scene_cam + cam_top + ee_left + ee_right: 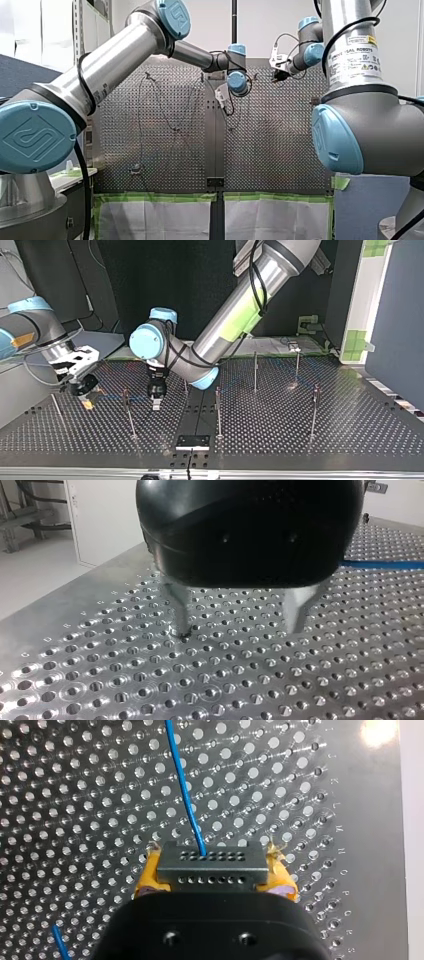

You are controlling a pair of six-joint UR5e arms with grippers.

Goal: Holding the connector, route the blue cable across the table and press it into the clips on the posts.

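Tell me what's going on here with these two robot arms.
My right hand grips the grey connector between its yellow pads, and the blue cable runs out of it across the table. My left hand is open and empty, low over the table among the posts. I cannot tell whether the cable is clipped anywhere yet.
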